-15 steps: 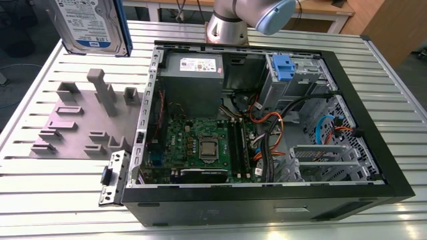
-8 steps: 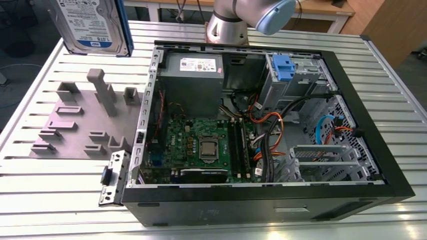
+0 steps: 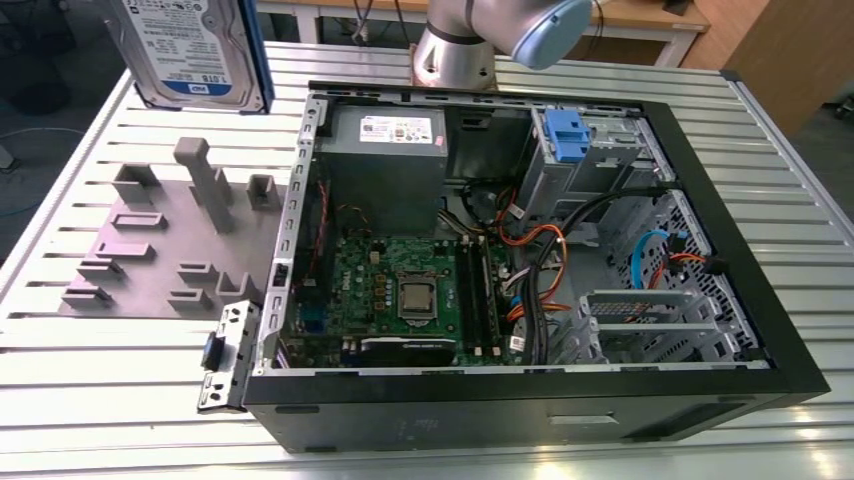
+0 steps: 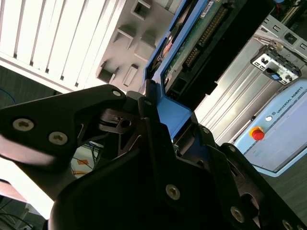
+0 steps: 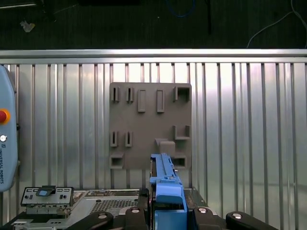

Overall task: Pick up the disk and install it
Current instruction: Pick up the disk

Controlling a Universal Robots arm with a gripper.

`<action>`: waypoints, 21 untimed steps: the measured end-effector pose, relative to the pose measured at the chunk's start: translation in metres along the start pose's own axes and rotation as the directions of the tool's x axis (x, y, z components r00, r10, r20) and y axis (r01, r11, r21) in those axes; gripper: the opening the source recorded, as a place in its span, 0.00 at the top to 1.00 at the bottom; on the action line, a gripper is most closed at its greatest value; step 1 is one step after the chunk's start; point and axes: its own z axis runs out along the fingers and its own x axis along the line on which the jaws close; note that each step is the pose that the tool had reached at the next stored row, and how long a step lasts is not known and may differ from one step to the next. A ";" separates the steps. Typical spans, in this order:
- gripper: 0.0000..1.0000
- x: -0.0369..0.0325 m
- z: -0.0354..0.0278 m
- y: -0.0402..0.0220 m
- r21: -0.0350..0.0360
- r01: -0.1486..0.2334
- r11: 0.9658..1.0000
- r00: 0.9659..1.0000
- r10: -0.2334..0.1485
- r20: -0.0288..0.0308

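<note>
The fingers [image 4: 152,129] are clamped on the disk [image 3: 194,50], its blue bracket [image 5: 165,191] pinched between them; beyond them, well apart, lie the grey fixture plate [image 5: 148,124] and the slatted bench [image 5: 249,120].

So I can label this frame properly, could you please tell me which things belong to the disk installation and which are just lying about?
Belong to the job: the disk, held up in the gripper, jaws shut on its blue bracket; the open computer case.
Just lying about: the grey fixture plate; the teach pendant.
</note>
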 end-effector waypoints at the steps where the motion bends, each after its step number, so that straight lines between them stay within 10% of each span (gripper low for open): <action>1: 0.64 0.0000 0.0000 -0.0010 0.000 0.000 1.000 1.000 0.000 0.000; 21: 0.64 -0.0006 -0.0002 -0.0188 0.000 0.000 1.000 1.000 0.000 0.000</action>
